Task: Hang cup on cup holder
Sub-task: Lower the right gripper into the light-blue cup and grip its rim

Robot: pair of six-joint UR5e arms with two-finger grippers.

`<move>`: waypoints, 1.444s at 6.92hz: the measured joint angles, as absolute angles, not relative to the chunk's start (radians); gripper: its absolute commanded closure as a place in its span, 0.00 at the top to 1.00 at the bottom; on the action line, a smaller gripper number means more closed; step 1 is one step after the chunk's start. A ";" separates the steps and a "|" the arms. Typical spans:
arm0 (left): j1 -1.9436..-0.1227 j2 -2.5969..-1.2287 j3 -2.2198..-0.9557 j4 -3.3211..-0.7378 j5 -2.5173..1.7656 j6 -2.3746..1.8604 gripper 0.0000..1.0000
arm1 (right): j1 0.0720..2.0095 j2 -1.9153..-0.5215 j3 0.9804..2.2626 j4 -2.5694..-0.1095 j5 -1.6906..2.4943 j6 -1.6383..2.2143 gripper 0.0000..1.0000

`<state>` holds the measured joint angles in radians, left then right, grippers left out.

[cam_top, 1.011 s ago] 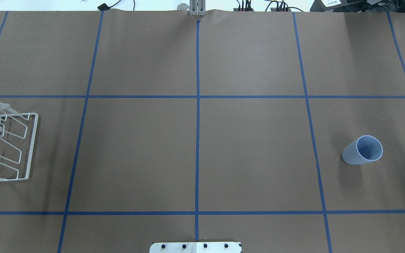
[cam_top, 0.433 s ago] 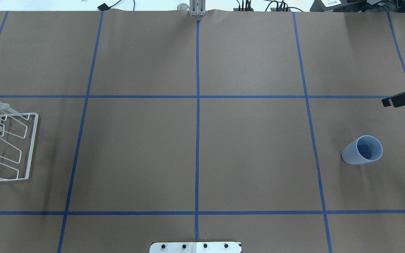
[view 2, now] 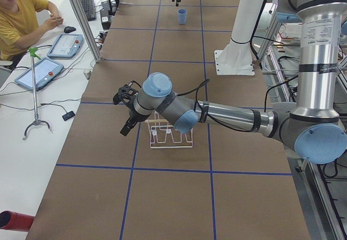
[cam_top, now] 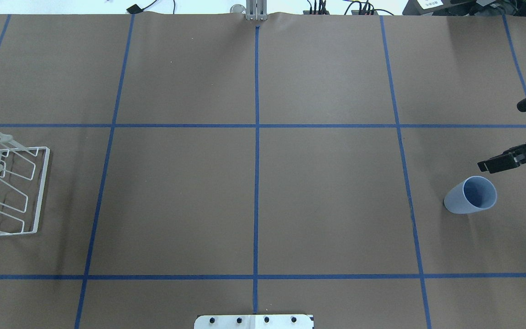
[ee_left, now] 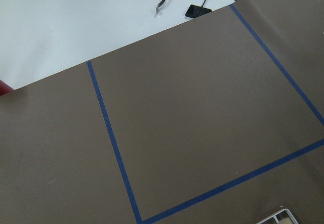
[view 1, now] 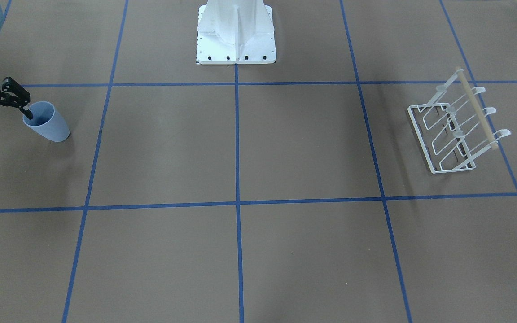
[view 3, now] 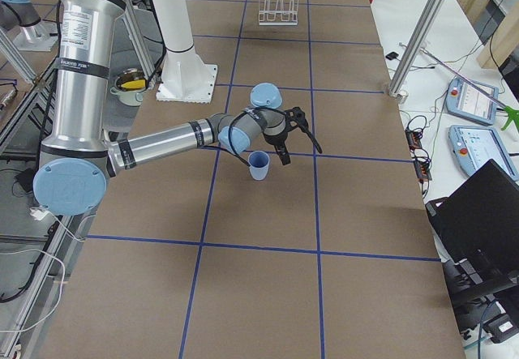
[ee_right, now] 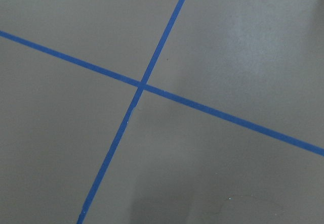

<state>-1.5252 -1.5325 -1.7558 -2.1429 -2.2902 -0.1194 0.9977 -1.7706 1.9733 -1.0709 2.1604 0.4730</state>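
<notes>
One light-blue cup [cam_top: 470, 195] stands upright on the table's [cam_top: 336, 205] right side, right claw [cam_top: 502, 137] spread wide with a finger [cam_top: 489, 164] just beside the rim, wire rack [cam_top: 12, 192] well apart at the left edge, and left claw [view 2: 120, 115] near it, also spread wide.
</notes>
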 measured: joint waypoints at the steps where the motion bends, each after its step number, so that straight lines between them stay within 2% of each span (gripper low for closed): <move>1: -1.525 -1.532 -1.753 -2.143 -2.290 -0.119 0.99 | 0.980 -1.794 1.970 -1.071 2.160 0.471 0.79; 2: -1.525 -1.532 -1.753 -2.143 -2.290 -0.118 0.99 | 0.964 -1.804 1.960 -1.071 2.163 0.471 0.67; 3: -1.525 -1.531 -1.753 -2.144 -2.290 -0.118 0.99 | 0.946 -1.804 1.948 -1.071 2.164 0.471 0.67; 4: -1.525 -1.531 -1.752 -2.144 -2.290 -0.118 0.99 | 0.930 -1.800 1.939 -1.071 2.165 0.471 0.39; 5: -1.526 -1.530 -1.752 -2.144 -2.290 -0.118 0.99 | 0.920 -1.795 1.935 -1.071 2.166 0.470 0.00; 10: -1.525 -1.529 -1.754 -2.146 -2.290 -0.119 0.99 | 0.923 -1.789 1.954 -1.067 2.170 0.467 0.00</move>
<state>-1.5248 -1.5294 -1.7537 -2.1456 -2.2902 -0.1191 0.9231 -1.7894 1.9544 -1.0672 2.1703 0.4667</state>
